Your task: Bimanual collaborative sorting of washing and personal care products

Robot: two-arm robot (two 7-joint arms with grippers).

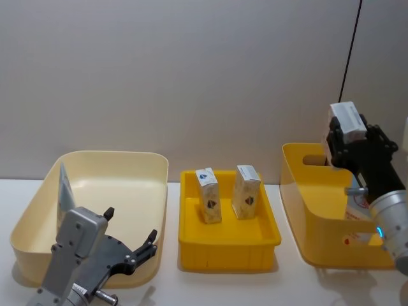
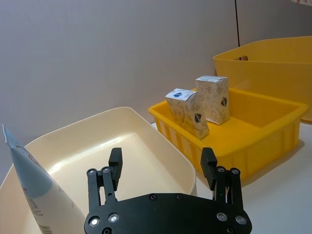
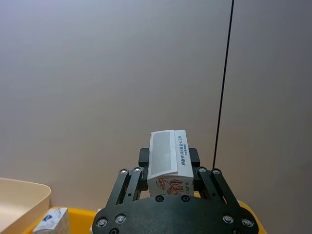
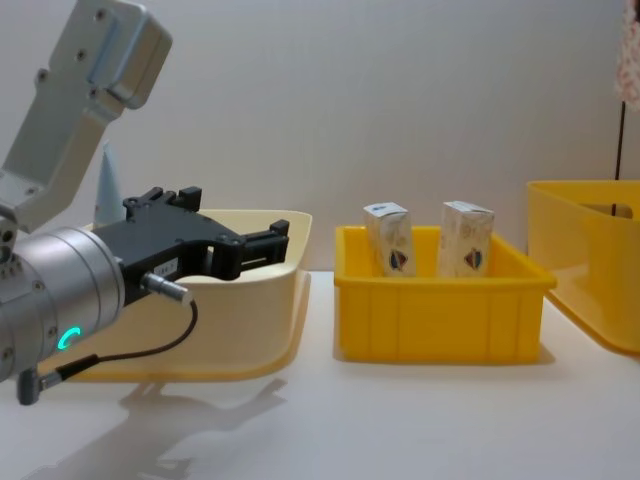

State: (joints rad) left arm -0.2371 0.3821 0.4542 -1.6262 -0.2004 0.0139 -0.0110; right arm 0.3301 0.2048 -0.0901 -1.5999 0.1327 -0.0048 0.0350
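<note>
My right gripper (image 1: 349, 135) is raised above the deep yellow bin (image 1: 306, 191), shut on a small white carton (image 1: 346, 119); the wrist view shows that carton (image 3: 168, 158) clamped between the fingers of the right gripper (image 3: 169, 162). Two more cartons (image 1: 208, 195) (image 1: 246, 191) stand upright in the shallow yellow tray (image 1: 229, 245). A light-blue tube (image 1: 64, 189) leans upright in the cream bin (image 1: 127, 159) at its left side. My left gripper (image 1: 131, 245) hovers open over that bin's near edge, empty, to the right of the tube (image 2: 34, 190).
The three containers stand in a row on the white table, with a grey wall close behind them. Something white with red print (image 1: 357, 205) shows inside the deep yellow bin, partly hidden by my right arm. A dark cable (image 1: 350, 51) hangs down the wall.
</note>
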